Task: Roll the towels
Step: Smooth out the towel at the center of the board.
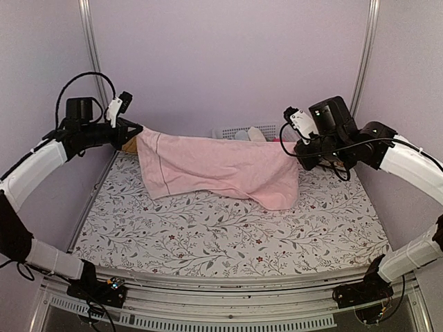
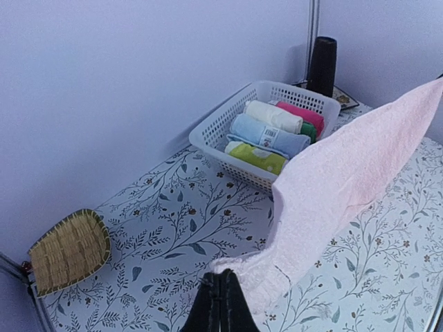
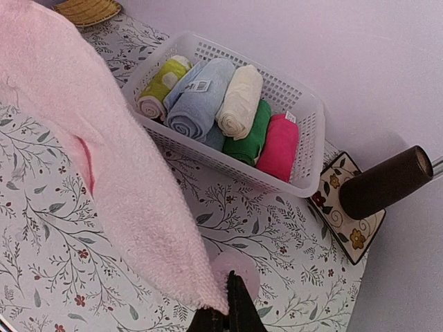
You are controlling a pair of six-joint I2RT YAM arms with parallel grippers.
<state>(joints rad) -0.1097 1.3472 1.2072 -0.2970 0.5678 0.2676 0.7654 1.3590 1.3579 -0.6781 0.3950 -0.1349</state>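
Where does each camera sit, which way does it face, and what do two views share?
Top external: above and behind the arm bases, looking down on the flowered table; both arms show, left pincer and right pincer holding the pink towel.
Left wrist: on the left arm, facing the white basket and a woven tray; its shut pincer shows.
Right wrist: on the right arm, looking down on the basket; its shut pincer shows.
Shared: both wrist views show basket and towel.
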